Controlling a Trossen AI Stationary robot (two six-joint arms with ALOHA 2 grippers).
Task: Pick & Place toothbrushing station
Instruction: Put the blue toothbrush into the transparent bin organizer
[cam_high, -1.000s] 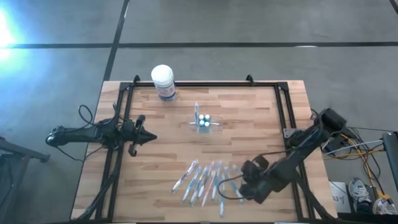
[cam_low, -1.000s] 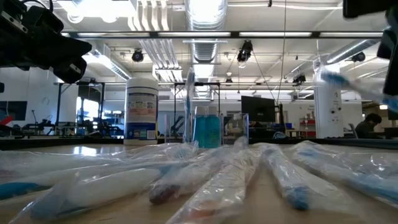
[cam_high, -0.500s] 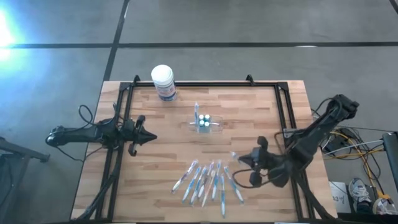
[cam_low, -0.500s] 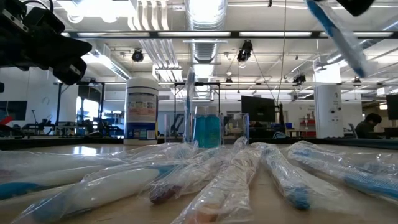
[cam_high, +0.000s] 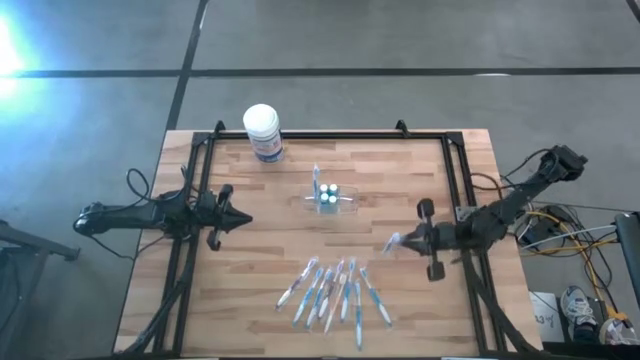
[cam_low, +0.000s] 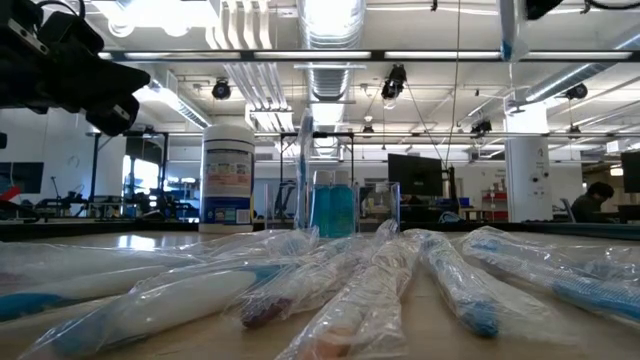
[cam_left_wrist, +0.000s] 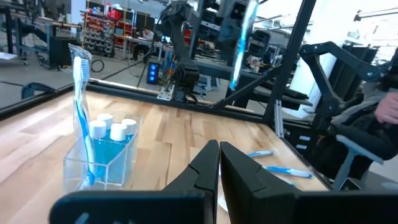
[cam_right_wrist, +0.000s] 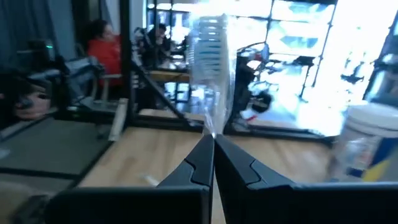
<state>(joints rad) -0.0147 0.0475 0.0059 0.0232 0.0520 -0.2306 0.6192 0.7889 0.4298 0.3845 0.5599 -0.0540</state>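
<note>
The toothbrushing station (cam_high: 328, 200) is a clear holder with blue contents and one toothbrush upright in it; it stands at mid-table, also seen in the left wrist view (cam_left_wrist: 102, 155) and the low view (cam_low: 335, 208). A row of several wrapped toothbrushes (cam_high: 335, 290) lies near the front edge. My right gripper (cam_high: 410, 240) hovers right of the station, level, shut on one wrapped toothbrush (cam_right_wrist: 211, 68). My left gripper (cam_high: 246, 219) waits shut at the table's left side, pointing at the station. My right gripper pinches the wrapped toothbrush between its two fingers (cam_right_wrist: 193, 168), on the wrapper just at their tips (cam_right_wrist: 211, 127). The fingers come level from the table's right, across the brush. The brush stands nearly upright, bristle end (cam_right_wrist: 210, 43) up, lifted clear of the table.
A white tub with a blue label (cam_high: 262, 130) stands at the far left corner. A black frame rail (cam_high: 455, 170) runs around the tabletop. Bare wood lies between the station and the row of toothbrushes. People sit in the room beyond the table.
My right gripper has risen from the right end of the toothbrush row and drawn toward the far edge, turning from pointing down to level. It stays shut on one wrapped toothbrush, which has been lifted clear and has swung from slanted to nearly upright.
</note>
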